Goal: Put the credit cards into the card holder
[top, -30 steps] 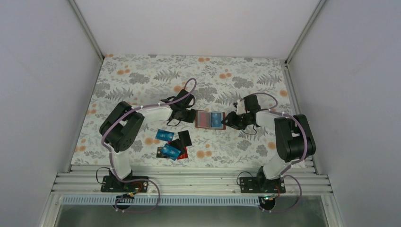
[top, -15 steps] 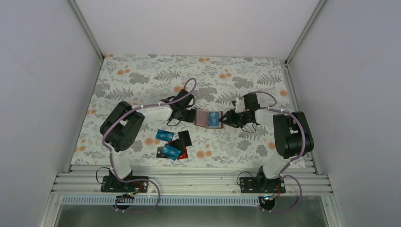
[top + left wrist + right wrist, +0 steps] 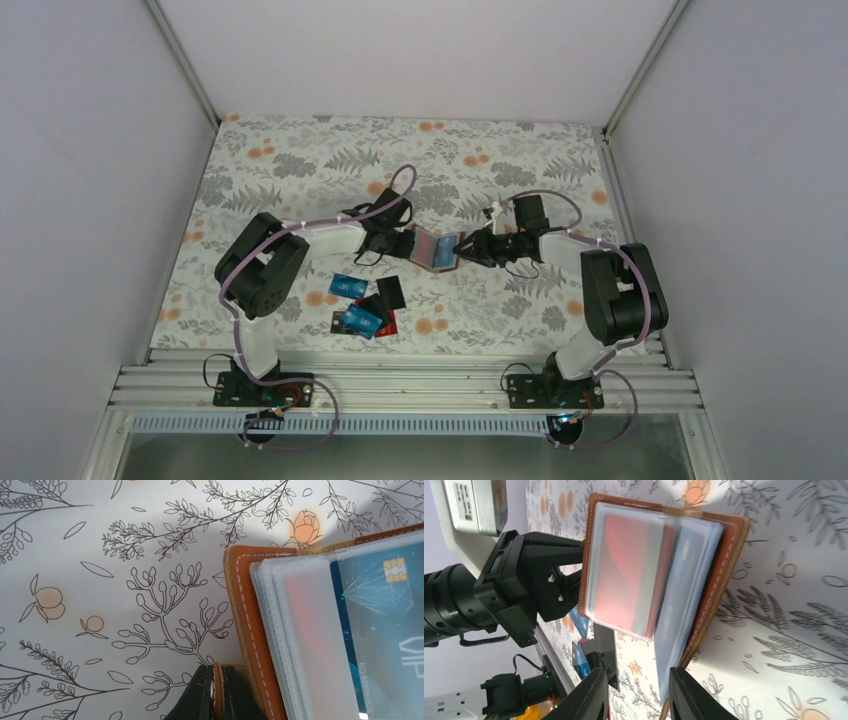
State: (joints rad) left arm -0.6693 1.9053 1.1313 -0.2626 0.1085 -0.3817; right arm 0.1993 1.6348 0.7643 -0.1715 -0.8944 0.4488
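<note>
Leftward since a second ago, the right gripper point(image 3: 468, 248) has pushed in, its fingers spread and straddling the raised right cover of the card holder point(image 3: 436, 249), which now stands half folded mid-table with its spine running near to far. Opposite, the left gripper point(image 3: 216, 690) is clamped on the left cover's edge and is the nearer arm to the loose credit cards point(image 3: 360, 305) lying nearer the front. The right wrist view shows the fold's angle and a red card point(image 3: 624, 570) already sleeved.

card holder point(image 3: 724, 565): reddish-brown, white stitching | credit cards point(image 3: 348, 286): blue, red, black | tablecloth point(image 3: 300, 160): white, grey-orange floral
</note>
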